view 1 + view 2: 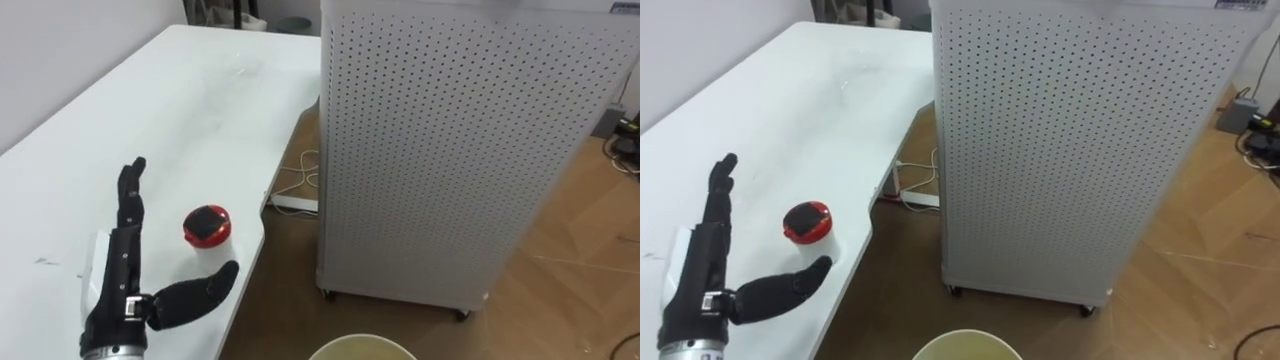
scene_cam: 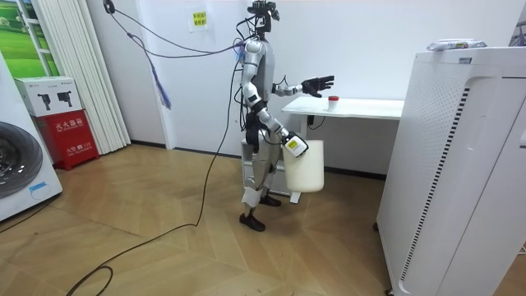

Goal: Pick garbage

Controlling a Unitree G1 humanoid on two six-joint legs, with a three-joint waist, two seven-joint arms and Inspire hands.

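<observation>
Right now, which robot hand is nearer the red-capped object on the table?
Left. The left hand is open beside the red-capped object, with its thumb just below it. The right hand is low at the cream bucket, well away.

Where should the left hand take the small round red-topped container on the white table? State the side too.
Pinch the small round red-topped container across its low white side wall, thumb near, fingers far. Probably come from the robot's left, where the open left hand lies. It stands upright near the white table's edge, so close gently.
</observation>
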